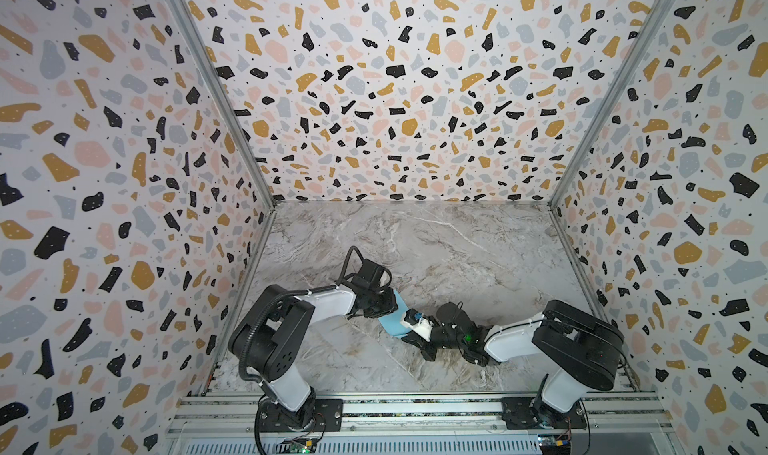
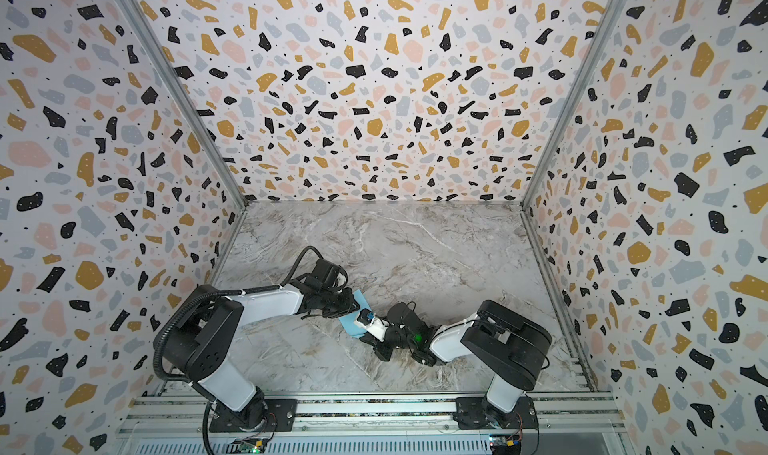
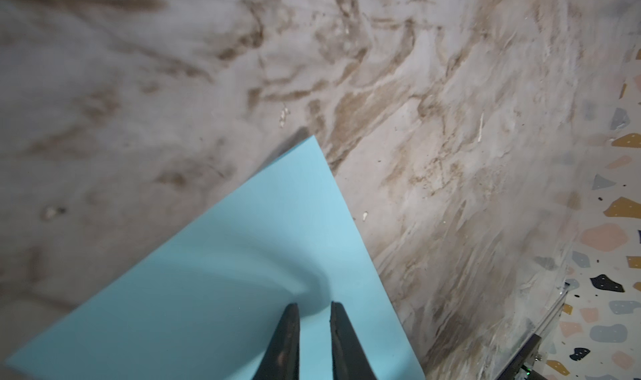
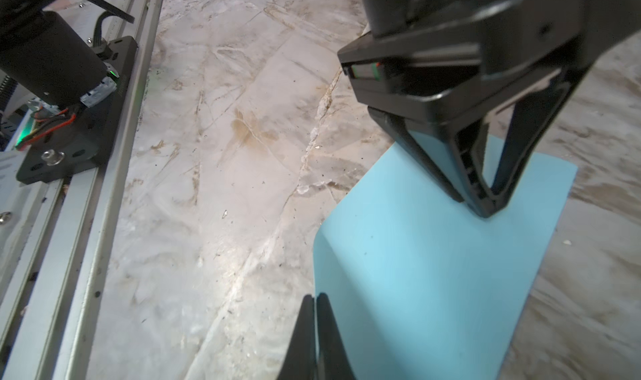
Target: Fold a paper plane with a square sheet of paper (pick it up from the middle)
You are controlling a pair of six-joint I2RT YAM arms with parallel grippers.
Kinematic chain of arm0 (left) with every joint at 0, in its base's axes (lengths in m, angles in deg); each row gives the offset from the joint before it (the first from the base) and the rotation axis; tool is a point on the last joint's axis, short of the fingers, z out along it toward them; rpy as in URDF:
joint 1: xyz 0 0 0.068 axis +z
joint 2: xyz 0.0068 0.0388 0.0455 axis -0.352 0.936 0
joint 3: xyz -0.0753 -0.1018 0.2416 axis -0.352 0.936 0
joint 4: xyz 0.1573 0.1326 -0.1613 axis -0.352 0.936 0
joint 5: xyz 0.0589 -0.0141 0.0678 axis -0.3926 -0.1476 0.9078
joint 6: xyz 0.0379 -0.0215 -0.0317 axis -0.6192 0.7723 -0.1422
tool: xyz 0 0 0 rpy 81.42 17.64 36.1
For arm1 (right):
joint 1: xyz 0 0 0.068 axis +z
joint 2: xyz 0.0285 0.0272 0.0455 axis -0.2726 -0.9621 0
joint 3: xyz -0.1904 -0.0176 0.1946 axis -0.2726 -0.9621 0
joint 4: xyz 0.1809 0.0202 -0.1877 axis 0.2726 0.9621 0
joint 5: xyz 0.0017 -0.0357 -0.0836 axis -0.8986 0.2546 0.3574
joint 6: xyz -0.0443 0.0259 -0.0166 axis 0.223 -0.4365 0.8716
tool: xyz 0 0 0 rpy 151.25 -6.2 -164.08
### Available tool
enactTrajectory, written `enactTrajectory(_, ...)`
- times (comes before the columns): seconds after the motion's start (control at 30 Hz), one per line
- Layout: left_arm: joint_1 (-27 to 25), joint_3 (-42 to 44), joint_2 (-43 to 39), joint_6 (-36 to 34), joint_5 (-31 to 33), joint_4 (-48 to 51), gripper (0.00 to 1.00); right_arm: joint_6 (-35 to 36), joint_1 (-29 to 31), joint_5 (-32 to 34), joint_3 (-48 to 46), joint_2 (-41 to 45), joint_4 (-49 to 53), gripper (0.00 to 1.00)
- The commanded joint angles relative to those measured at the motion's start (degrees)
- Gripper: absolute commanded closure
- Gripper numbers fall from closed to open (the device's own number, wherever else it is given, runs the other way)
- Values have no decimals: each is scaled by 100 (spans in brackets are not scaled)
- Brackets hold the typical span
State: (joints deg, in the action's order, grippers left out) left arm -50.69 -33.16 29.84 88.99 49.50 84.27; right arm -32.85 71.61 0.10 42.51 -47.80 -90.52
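The left hand [image 3: 314, 305] is still a little open at the middle of the sheet [image 4: 433, 274], the right hand [image 4: 315, 296] is pressed together on its raised edge: pinch with the left too, then raise both evenly, lest either pinch slip.

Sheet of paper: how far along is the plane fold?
Done: nothing folded; the square sheet of paper shows no crease and lies mostly flat on the table. In hand: the left gripper holds nothing yet, still a little open near the sheet's middle, and the right gripper is shut on one curled edge. To do: lifting it and every fold.
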Motion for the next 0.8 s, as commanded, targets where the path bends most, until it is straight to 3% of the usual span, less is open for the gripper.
enactTrajectory(0.0, -56, -183, 157, -315, 25, 101, 85, -182, -92, -66, 245, 38, 278, 98)
enactTrajectory(0.3, -155, -244, 444, -590, -31, 212, 91, -400, -358, 86, 453, -22, 646, 98)
enactTrajectory(0.77, -226, -358, 590, -727, -157, 248, 93, -576, -479, 352, 663, -174, 975, 98)
